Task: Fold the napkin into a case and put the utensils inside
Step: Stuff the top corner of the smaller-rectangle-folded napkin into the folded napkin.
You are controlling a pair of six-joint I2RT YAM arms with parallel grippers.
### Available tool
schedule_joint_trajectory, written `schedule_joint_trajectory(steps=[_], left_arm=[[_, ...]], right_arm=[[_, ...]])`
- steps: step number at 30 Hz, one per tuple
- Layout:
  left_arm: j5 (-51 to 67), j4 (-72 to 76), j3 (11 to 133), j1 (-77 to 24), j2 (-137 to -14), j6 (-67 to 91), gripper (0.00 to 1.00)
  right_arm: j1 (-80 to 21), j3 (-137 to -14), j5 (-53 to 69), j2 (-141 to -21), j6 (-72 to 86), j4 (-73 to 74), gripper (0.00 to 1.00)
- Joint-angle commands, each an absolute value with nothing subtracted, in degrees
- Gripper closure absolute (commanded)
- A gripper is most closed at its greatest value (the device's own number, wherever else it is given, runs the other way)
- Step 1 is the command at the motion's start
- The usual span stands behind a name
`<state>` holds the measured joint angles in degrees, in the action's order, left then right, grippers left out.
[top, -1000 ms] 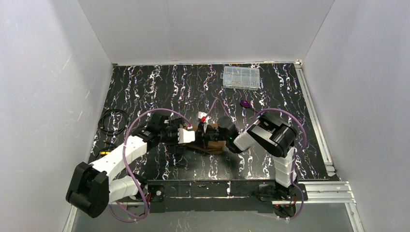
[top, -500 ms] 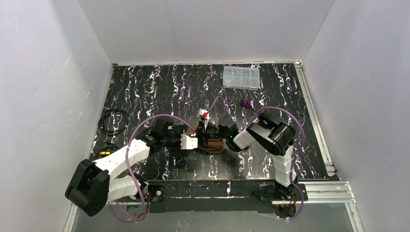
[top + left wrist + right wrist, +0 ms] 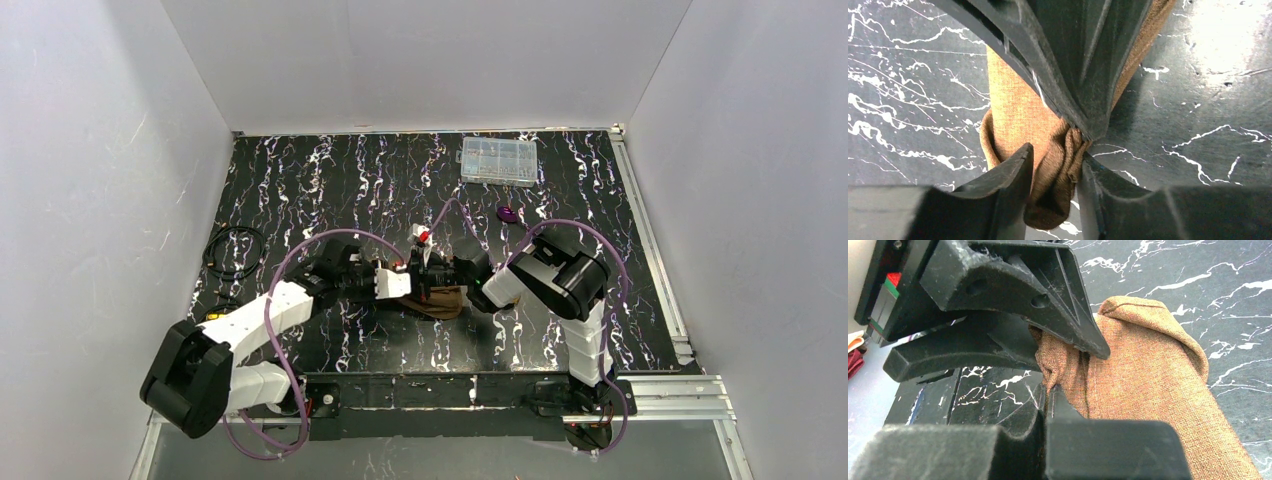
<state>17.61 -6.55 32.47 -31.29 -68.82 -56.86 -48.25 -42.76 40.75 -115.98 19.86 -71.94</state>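
Observation:
The brown napkin (image 3: pixel 448 302) lies bunched on the black marbled table (image 3: pixel 330 180) between the two arms. My right gripper (image 3: pixel 1050 390) is shut on a pinch of the napkin (image 3: pixel 1148 390) at its edge. Facing it, my left gripper (image 3: pixel 1055 155) has its jaws pressed on a gathered fold of the napkin (image 3: pixel 1015 115), just below the right gripper's tip (image 3: pixel 1083 131). In the top view the left gripper (image 3: pixel 406 284) and right gripper (image 3: pixel 430 285) meet tip to tip. One utensil with a purple head (image 3: pixel 508 213) lies behind the right arm.
A clear plastic compartment box (image 3: pixel 498 160) stands at the back right. A coiled black cable (image 3: pixel 234 250) lies at the table's left edge. White walls close in the table on three sides.
My left gripper moved right up to the right gripper, and its jaws narrowed from wide open onto the napkin fold. The right gripper stayed put, still pinching the cloth.

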Motion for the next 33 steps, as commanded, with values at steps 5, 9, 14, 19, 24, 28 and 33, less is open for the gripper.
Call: schedule_joint_trajectory(steps=[5, 9, 14, 19, 24, 28, 33], left_arm=[[22.27, -15.65, 37.03, -29.10, -65.52, -52.80, 0.68], [25.48, -20.21, 39.37, -29.09, -65.39, -51.44, 0.61], [26.81, -22.06, 39.85, -29.11, -65.89, -51.33, 0.60], [25.87, -20.97, 38.95, -29.09, -66.78, -51.18, 0.70], [23.90, -19.18, 37.79, -29.09, -66.78, -52.20, 0.70], [22.77, -17.71, 36.73, -29.09, -65.67, -52.88, 0.59], [22.79, -19.14, 37.48, -28.98, -66.78, -51.28, 0.81]], right_arm=[[-48.04, -42.51, 42.19, -117.77, 20.13, -74.79, 0.97], [-48.04, -42.19, 41.58, -117.90, 19.85, -74.43, 0.99], [-47.99, -41.94, 41.49, -117.55, 19.85, -74.79, 0.93], [-48.03, -42.14, 40.99, -116.33, 19.86, -75.14, 0.83], [-48.07, -43.01, 41.17, -116.76, 23.20, -77.50, 0.82], [-48.03, -43.50, 41.48, -117.95, 26.48, -79.79, 0.83], [-48.08, -42.82, 43.54, -118.56, 27.99, -83.84, 0.70]])
